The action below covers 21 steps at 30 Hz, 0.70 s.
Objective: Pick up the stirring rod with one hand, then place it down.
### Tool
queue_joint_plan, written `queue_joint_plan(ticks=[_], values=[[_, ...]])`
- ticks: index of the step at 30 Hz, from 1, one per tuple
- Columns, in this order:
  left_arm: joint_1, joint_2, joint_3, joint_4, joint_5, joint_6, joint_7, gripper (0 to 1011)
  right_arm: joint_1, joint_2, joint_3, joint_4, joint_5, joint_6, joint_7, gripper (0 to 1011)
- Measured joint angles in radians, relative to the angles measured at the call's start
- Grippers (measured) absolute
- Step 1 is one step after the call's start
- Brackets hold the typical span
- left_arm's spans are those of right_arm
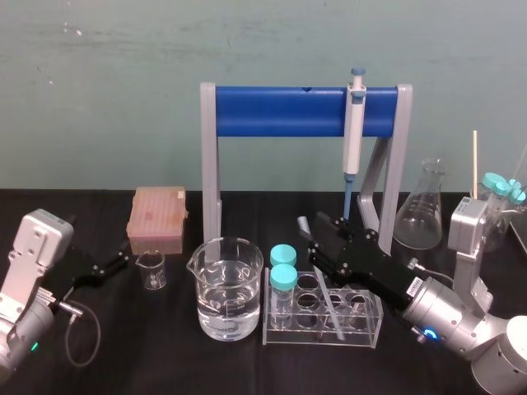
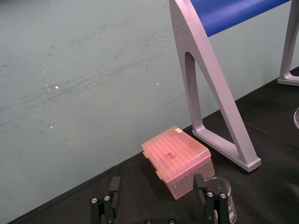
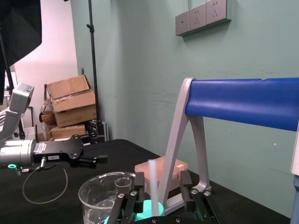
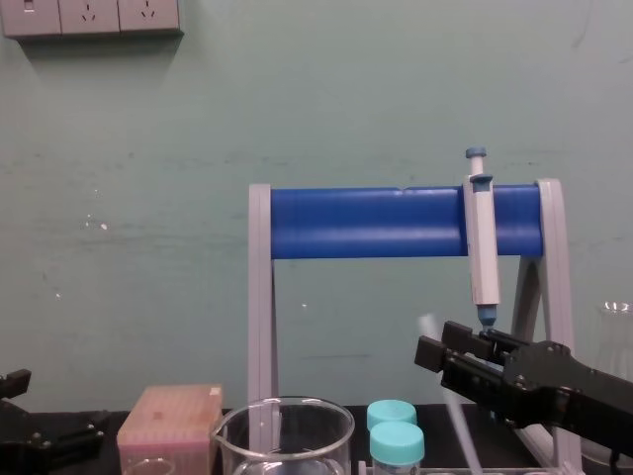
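left gripper [image 1: 120, 263]: low over the left end of the black table [image 1: 169, 355]; jaws wide, nothing between them.
tip box [image 1: 156, 218]: pink and lidded, on the table just beyond the left jaws.
small beaker [image 1: 151, 270]: just beside the tips of the left jaws, on their inner side and in front of the tip box.
large beaker [image 1: 229, 288]: partly filled with clear water; between the two grippers, to the left of the right jaws and lower.
capped tubes [image 1: 282, 276]: two with teal caps, upright in the left end of the rack, below the right jaws and a little to their left.
rack [image 1: 284, 336]: clear plastic, on the table directly beneath the right jaws.
stirring rod [image 3: 153, 184]: between the right jaws, nearer one finger than the other. It is tilted, with its upper end above the jaws and its lower end down in the rack. I cannot tell whether a finger touches it.
right gripper [image 3: 162, 177]: reaches in from the right above the rack; jaws part-way apart around the rod — narrower than the left pair, with a gap showing beside the rod.
pipette [image 1: 355, 123]: hangs from the blue bar of the stand [image 1: 280, 113], behind and above the right jaws.
flask [image 1: 424, 206]: on the table well to the right of the right jaws.
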<state>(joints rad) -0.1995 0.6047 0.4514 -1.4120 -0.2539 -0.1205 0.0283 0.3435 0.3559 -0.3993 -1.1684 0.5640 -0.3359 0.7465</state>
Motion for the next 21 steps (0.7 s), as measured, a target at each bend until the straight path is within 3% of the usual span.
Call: queue_joint_plan(ticks=[9, 11, 17, 21], values=[[0.000, 0.000, 0.000, 0.000, 0.000, 0.000, 0.000, 1000, 0.000, 0.000, 0.000, 0.000, 0.001, 0.000, 0.001, 732], [0.000, 0.000, 0.000, 0.000, 0.000, 0.000, 0.000, 1000, 0.000, 0.000, 0.000, 0.001, 0.001, 0.000, 0.001, 834], [0.000, 0.000, 0.000, 0.000, 0.000, 0.000, 0.000, 1000, 0.001, 0.002, -0.002, 0.000, -0.003, 0.003, 0.001, 966], [0.000, 0.000, 0.000, 0.000, 0.000, 0.000, 0.000, 1000, 0.000, 0.026, -0.011, -0.037, -0.026, 0.057, -0.024, 1003]])
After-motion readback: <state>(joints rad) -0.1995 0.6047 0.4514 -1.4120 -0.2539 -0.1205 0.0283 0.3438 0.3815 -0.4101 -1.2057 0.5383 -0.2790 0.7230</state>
